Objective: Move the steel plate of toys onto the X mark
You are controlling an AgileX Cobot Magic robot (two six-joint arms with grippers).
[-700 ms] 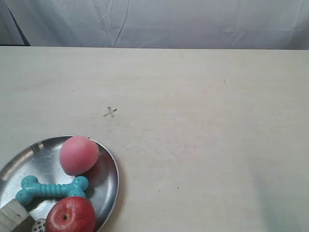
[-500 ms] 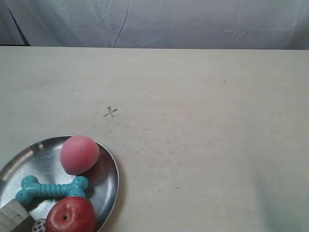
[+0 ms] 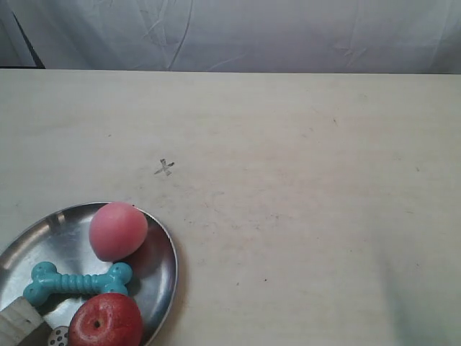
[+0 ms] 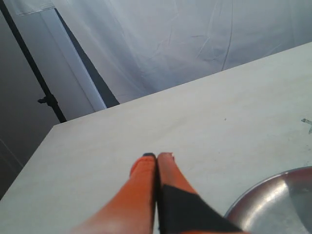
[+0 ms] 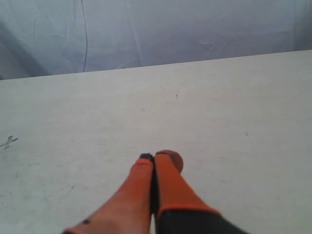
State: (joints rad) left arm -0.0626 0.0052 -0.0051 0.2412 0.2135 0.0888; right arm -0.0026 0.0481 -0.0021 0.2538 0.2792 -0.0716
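The steel plate (image 3: 160,277) lies at the exterior view's lower left, cut by the frame edge. On it rest the pink ball (image 3: 117,231), the teal bone (image 3: 78,280), the red apple (image 3: 106,322), a corner of the wooden cube (image 3: 18,322) and part of the die (image 3: 59,336). The X mark (image 3: 164,168) is pencilled on the table beyond the plate, apart from it. My left gripper (image 4: 157,156) is shut and empty, hovering beside the plate's rim (image 4: 273,197). My right gripper (image 5: 153,157) is shut and empty over bare table, with the X mark (image 5: 7,142) far off to one side.
The pale table (image 3: 302,180) ends at a far edge against a white cloth backdrop (image 3: 238,32). A dark stand pole (image 4: 29,63) rises off the table's corner in the left wrist view. Neither arm appears in the exterior view.
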